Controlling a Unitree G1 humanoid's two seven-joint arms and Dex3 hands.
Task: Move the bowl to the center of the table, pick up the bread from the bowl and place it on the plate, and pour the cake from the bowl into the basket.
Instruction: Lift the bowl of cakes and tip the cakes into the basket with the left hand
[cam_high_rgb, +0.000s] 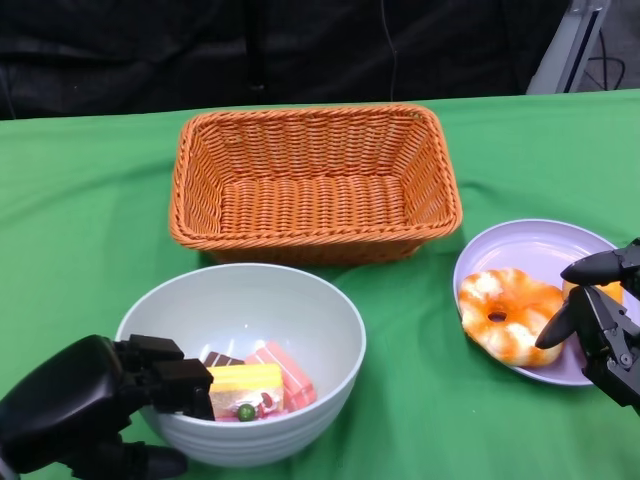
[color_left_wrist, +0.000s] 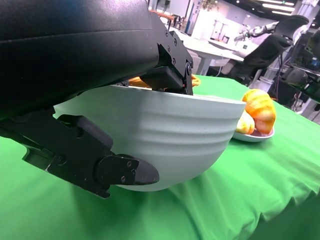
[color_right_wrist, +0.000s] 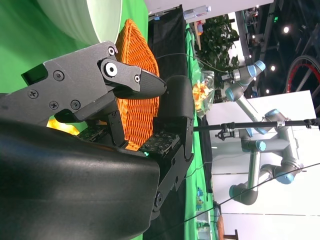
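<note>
The pale bowl (cam_high_rgb: 250, 300) stands on the green cloth at the lower left of centre, holding several cake pieces (cam_high_rgb: 255, 385). My left hand (cam_high_rgb: 90, 400) grips its near-left rim, and the left wrist view shows fingers (color_left_wrist: 167, 75) hooked over the bowl (color_left_wrist: 170, 130) with the thumb (color_left_wrist: 117, 170) under its wall. A ring-shaped orange and white bread (cam_high_rgb: 510, 312) lies on the lilac plate (cam_high_rgb: 530, 245) at the right. My right hand (cam_high_rgb: 605, 320) hovers at the plate's near-right edge, fingers apart and holding nothing. The orange wicker basket (cam_high_rgb: 315, 130) stands behind the bowl.
A second small piece of bread (cam_high_rgb: 600, 290) shows on the plate, partly hidden behind my right hand's fingers. Green cloth (cam_high_rgb: 420, 400) lies bare between bowl and plate. The table's far edge runs just behind the basket, against a dark backdrop.
</note>
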